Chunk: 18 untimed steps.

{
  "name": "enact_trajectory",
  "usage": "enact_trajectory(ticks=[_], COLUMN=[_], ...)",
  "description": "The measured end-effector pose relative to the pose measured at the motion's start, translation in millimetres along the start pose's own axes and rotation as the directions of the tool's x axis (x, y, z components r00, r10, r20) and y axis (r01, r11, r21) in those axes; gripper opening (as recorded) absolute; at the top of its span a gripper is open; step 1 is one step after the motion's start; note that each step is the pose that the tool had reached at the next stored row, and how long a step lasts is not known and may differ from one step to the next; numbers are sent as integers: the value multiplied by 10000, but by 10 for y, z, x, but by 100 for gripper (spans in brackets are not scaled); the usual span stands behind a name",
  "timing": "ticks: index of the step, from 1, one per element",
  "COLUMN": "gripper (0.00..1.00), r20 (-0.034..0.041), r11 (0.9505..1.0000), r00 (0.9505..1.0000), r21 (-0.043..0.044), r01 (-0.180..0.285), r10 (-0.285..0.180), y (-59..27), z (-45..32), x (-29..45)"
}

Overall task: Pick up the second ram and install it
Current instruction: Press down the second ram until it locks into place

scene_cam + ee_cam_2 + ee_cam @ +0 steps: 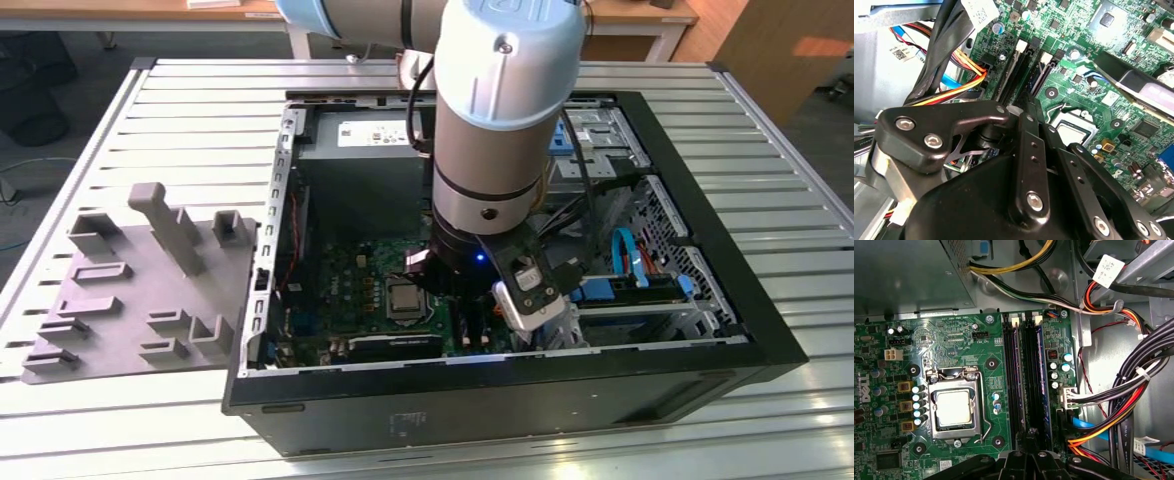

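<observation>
"Two dark slots (pixel 1026 375) sit right under the gripper (pixel 1031 434). Is it holding the ram?"

"No. It hangs low over the slots, lined up along them, and I'd guess that is for pressing a stick straight down. It is shut on nothing."

"So where is the ram?"

"I can't pick it out against the black slots. If it is anywhere, I'd say under the gripper."

"And beside that?"

"The socket (pixel 954 407) is just beside the slots. The cables (pixel 1134 405) bunch on the other side, out of the arm's way."

"Further out?"

"The case (pixel 721 345) lies on its side, open upward, so the arm can reach in from above. The grey holder (pixel 134 290) sits on the table (pixel 200 100) at the exterior view's left."
</observation>
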<state>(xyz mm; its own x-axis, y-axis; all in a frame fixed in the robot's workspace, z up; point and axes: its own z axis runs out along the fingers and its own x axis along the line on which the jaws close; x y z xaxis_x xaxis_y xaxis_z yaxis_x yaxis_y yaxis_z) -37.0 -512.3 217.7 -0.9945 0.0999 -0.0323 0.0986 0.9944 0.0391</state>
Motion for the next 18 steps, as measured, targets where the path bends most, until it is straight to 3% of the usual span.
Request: enact_trajectory(ticks=[3, 8, 13, 18], gripper=[11, 11, 11, 11], r20=[2, 0, 0, 1], r11=[10000, 10000, 10000, 10000], r00=[10000, 10000, 10000, 10000], r21=[-16, 0, -1, -4], r01=[-1, 0, 0, -1], r10=[1, 0, 0, 1], y=[4, 8, 16, 135], z=[-43, -215, -225, -213], x=[-1, -7, -6, 7])
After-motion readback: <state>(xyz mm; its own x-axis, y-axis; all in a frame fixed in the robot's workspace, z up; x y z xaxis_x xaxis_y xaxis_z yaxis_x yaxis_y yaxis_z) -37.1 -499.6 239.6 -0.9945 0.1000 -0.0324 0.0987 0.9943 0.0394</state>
